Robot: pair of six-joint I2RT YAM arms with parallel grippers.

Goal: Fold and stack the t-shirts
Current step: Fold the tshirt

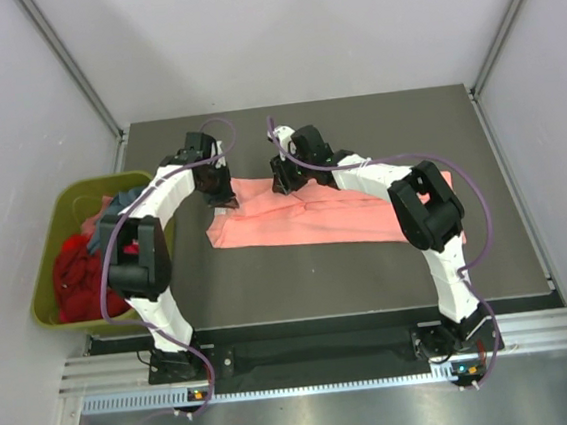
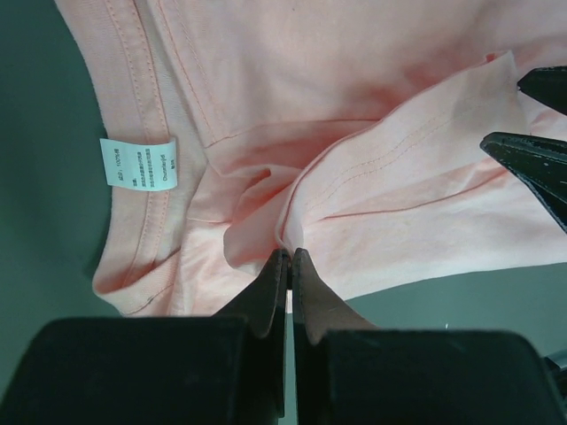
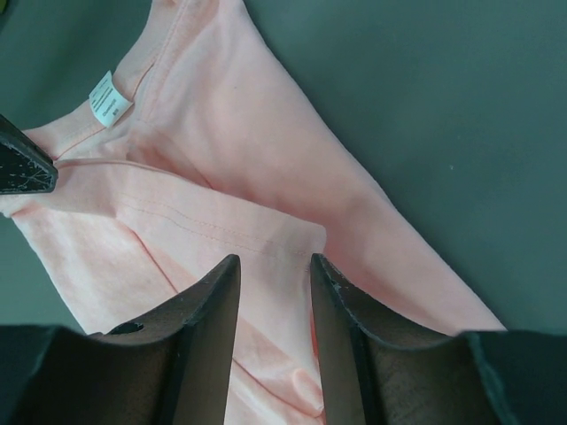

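Left claw (image 2: 288, 258) is clenched tight, fingers pressed flat together, and the cloth puckers right into the tips. I'd call that a pinch on a fold of the salmon-pink t-shirt (image 1: 310, 222), just beside the collar and its white care label (image 2: 139, 164). Right claw (image 3: 275, 266) is another story: the jaws stand apart, astride a stitched hem where 1 layer lies folded over another. It grips nothing that I can see.

The shirt lies on the dark table (image 1: 321, 284) as a long band running left to right across my front, its long axis square to my reach. Both claws are in from its far edge, the 2 of them near each other toward the shirt's left end. The right-hand stretch passes beneath my right arm in the overhead view, well apart from either claw.

So the cloth lies on the near and far sides of both claws. My guess is the coming move is a fold across the short way, and the right claw must close first. The red t-shirts (image 1: 74, 283) wait in the olive-green bin (image 1: 40, 266), nearest my left arm.
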